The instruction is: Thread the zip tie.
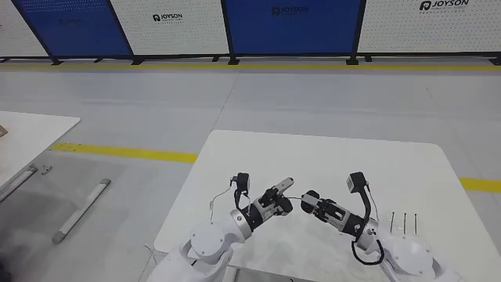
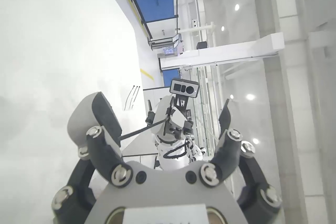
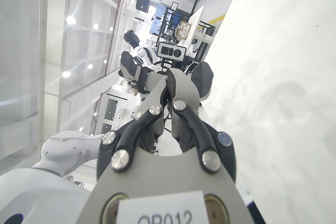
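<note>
At bottom centre, left gripper point(image 1: 286, 194) sits apart, right gripper point(image 1: 307, 199) clamped on zip tie point(image 2: 136, 131); hold your tie level, close left slowly.

The left pincer point(image 2: 165, 110) and right pincer point(image 3: 168, 78) stood almost tip to tip above the bench's point(image 1: 313, 157) near side. A zip tie point(image 2: 139, 129) crossed the gap between them. Spare ties point(image 1: 403, 221) lay by the right corner, and the far bench was open.
</note>
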{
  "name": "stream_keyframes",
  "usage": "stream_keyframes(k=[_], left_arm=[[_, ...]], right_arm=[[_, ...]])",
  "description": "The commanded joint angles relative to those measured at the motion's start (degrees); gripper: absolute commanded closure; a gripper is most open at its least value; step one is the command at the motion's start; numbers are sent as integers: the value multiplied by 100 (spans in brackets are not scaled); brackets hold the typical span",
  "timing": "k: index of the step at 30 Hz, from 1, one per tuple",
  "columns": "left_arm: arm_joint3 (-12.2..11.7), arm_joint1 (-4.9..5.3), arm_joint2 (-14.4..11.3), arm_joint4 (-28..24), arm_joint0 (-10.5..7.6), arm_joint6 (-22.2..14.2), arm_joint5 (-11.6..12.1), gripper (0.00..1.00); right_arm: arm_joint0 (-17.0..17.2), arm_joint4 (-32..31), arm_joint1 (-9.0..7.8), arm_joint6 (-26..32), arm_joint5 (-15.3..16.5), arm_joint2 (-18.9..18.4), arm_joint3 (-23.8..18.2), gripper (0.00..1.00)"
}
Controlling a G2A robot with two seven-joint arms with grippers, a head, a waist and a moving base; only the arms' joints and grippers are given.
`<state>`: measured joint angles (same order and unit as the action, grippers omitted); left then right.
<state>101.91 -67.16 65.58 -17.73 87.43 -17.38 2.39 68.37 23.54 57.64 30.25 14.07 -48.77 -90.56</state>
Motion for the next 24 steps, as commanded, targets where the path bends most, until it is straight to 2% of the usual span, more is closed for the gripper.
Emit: stream_keyframes(k=[1,2,3,8,9,10,14,19,20,22,24], left_arm=[[15,14,29,67,42,-57,67,5],[21,20,29,95,70,-90,89,32],[29,25,36,110,94,-105,104,53],[69,43,17,160,147,-262,120,67],[77,44,13,134,155,-274,126,73],[87,45,15,124,155,-280,133,84],[83,49,40,69,152,-284,180,91],[61,55,53,46,159,-287,231,88],[58,56,53,52,161,-283,242,83],[44,58,54,58,160,-273,244,89],[39,58,46,56,150,-259,243,88]], right_arm=[[0,0,0,0,0,0,0,100],[0,0,0,0,0,0,0,100],[0,0,0,0,0,0,0,100],[0,0,0,0,0,0,0,100],[0,0,0,0,0,0,0,100],[0,0,0,0,0,0,0,100],[0,0,0,0,0,0,0,100],[0,0,0,0,0,0,0,100],[0,0,0,0,0,0,0,100],[0,0,0,0,0,0,0,100],[0,0,0,0,0,0,0,100]])
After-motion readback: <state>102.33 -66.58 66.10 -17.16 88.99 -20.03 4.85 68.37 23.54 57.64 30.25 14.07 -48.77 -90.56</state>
